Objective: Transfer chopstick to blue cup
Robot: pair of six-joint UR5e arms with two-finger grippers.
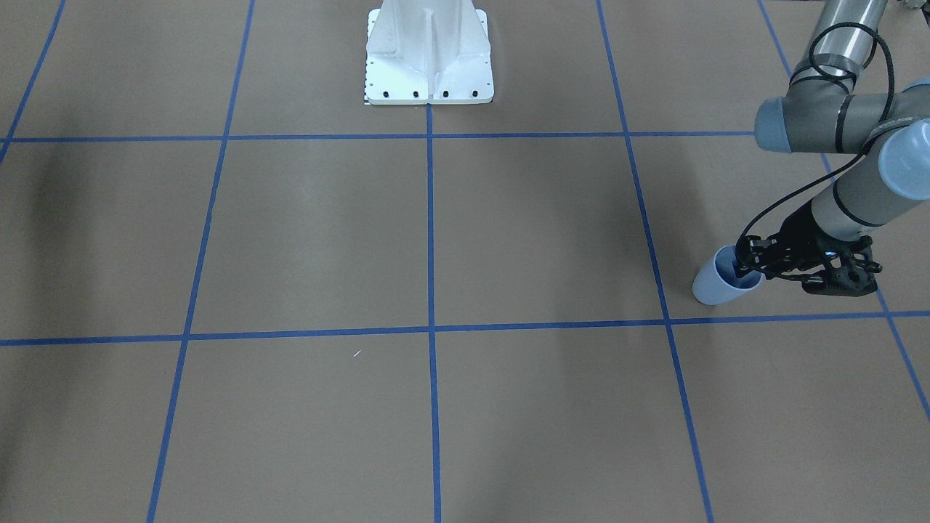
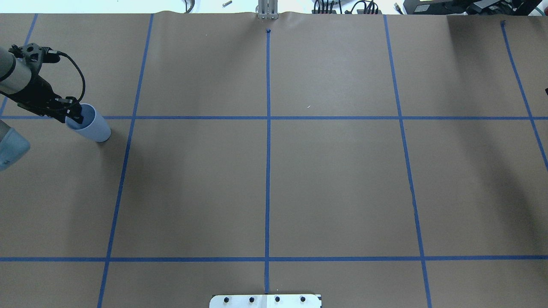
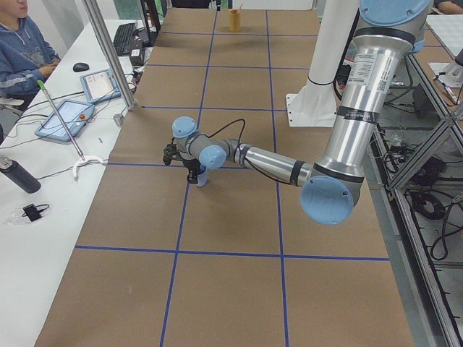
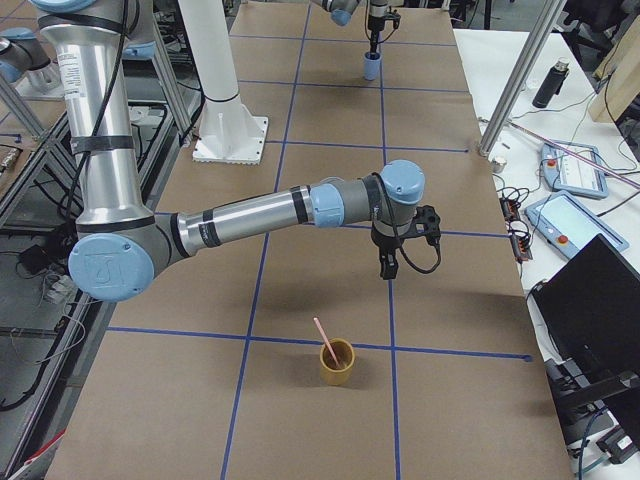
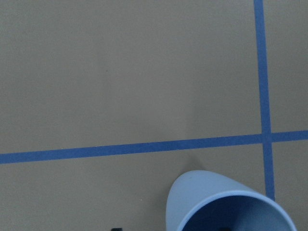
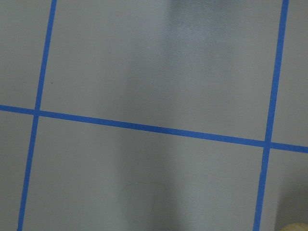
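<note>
The blue cup (image 2: 90,127) stands upright at the table's far left, and also shows in the front view (image 1: 716,285) and the left wrist view (image 5: 207,192). My left gripper (image 2: 72,114) is at the cup's rim. It looks open, with one finger inside the cup and one outside. A pale-pink chopstick (image 4: 324,340) leans in a tan cup (image 4: 337,366) at the table's other end. My right gripper (image 4: 388,266) hangs above the table behind that cup. It shows only in the exterior right view, so I cannot tell whether it is open or shut.
The robot's white base (image 1: 429,54) stands at the middle of the near edge. Blue tape lines (image 2: 267,171) divide the brown table into squares. An operator (image 3: 22,43) sits at a side desk with tablets. A dark bottle (image 3: 18,176) stands on that desk.
</note>
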